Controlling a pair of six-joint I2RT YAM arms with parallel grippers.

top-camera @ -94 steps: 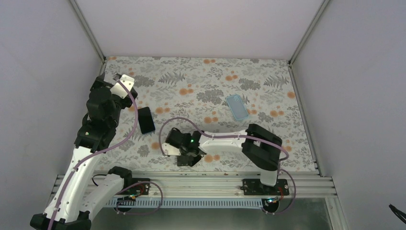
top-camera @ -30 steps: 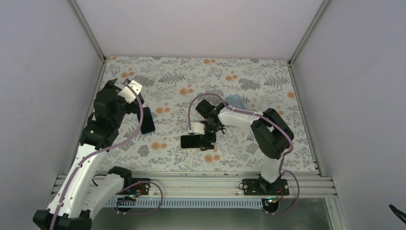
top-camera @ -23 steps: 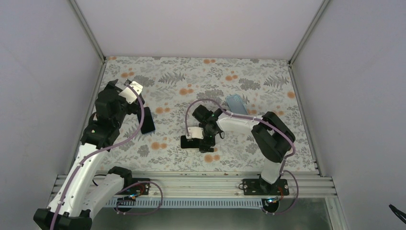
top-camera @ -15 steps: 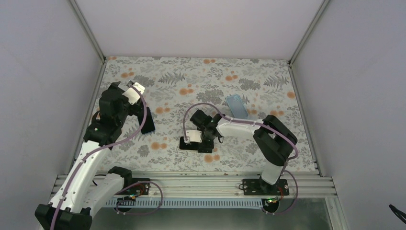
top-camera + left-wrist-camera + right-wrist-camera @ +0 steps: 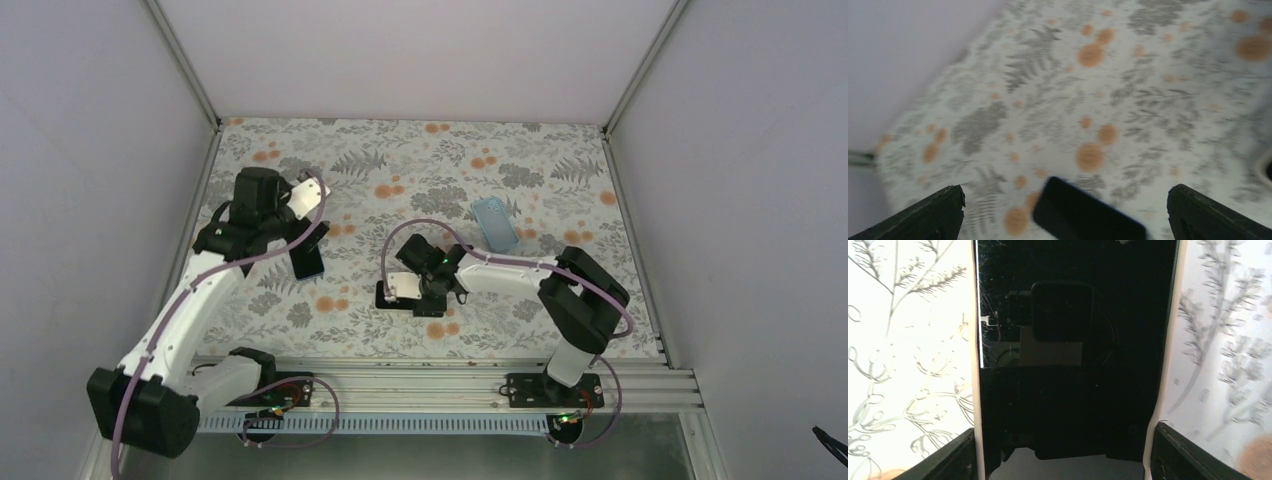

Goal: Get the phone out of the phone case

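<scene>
**Phone flat on the table, right gripper astride it**

The phone (image 5: 1073, 340) lies screen-up on the floral table (image 5: 400, 160), near its front centre. The right gripper (image 5: 1063, 452) has its jaws pressed against the phone's two long edges. The left gripper (image 5: 1063, 205) hovers, jaws wide, over a black slab (image 5: 1088, 215) at left. A blue case (image 5: 495, 223) lies well apart, farther back.

Glossy black glass phone (image 5: 1058, 365) face with fine scratches (mirror-like reflections at upper centre), smooth white rim, matt floral-printed surface (image 5: 560, 160), smooth pale blue plastic case (image 5: 495, 222) upper right, ribbed bare metal rail (image 5: 400, 378) along the bottom
</scene>
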